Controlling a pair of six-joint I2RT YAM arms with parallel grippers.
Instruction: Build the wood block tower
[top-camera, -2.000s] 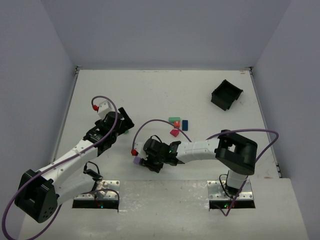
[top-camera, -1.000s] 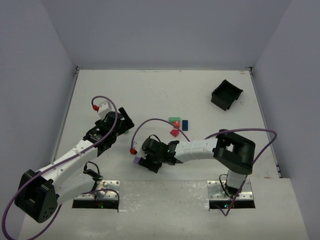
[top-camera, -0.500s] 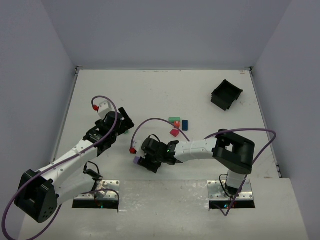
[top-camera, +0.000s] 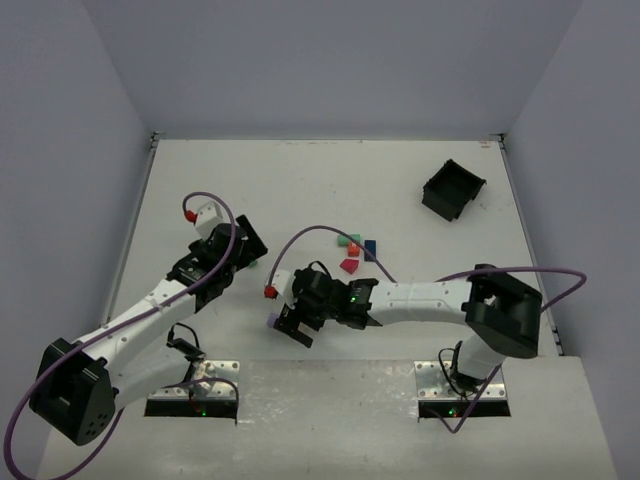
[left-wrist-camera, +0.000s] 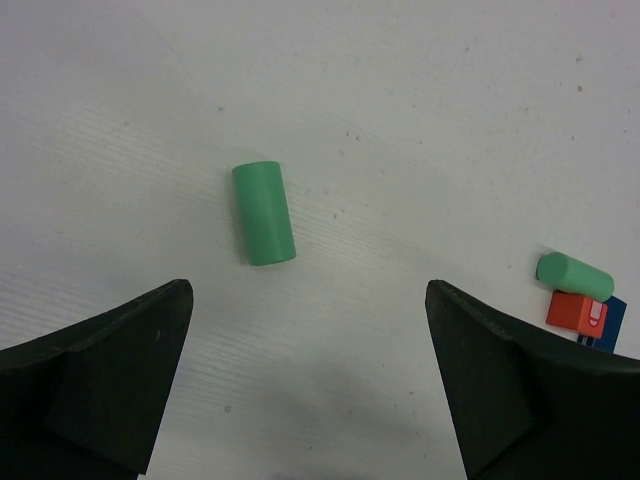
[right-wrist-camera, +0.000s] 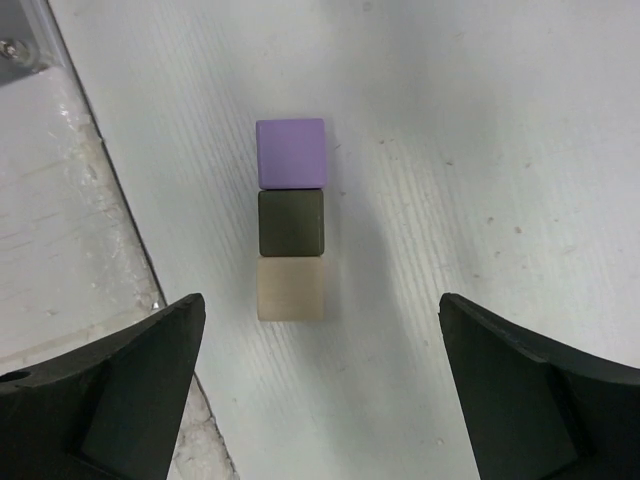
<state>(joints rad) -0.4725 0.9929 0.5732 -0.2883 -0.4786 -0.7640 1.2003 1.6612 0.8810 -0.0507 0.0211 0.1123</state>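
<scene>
On my right fingers (right-wrist-camera: 110, 390): released, spread wide, grasping nothing. Three wood blocks (right-wrist-camera: 291, 250) sit in the gap between them, in a straight row flat on the table (right-wrist-camera: 480, 120), touching end to end. The tan block (right-wrist-camera: 291, 288) is nearest, about level with the tips. The dark block (right-wrist-camera: 291, 220) is in the middle and the purple block (right-wrist-camera: 291, 152) is farthest out. The row runs along the fingers' axis, slightly nearer the picture-left finger. Neither finger touches it.

My left fingers (left-wrist-camera: 100, 370) are also released and empty. A green cylinder (left-wrist-camera: 263, 213) lies on its side ahead of the tips, between them, nearer the picture-left finger and clear of both. Out past the other finger I see a second green cylinder (left-wrist-camera: 574, 275), a red block (left-wrist-camera: 577, 312) touching it, and a blue block (left-wrist-camera: 610, 322) against that.

Only the top view shows the black bin (top-camera: 453, 189), far beyond the right fingers. It also shows a magenta block (top-camera: 349, 265) just beside the red, green and blue cluster. From above I see only the purple block, poking out past the right fingertips. The tan and dark ones are hidden under the wrist.

Hard to call:
- The dark block's true colour, olive or just shadowed.
- The blue block, which is cut off by the left finger's edge.
- The first green cylinder, which shows only partly in the top view.
</scene>
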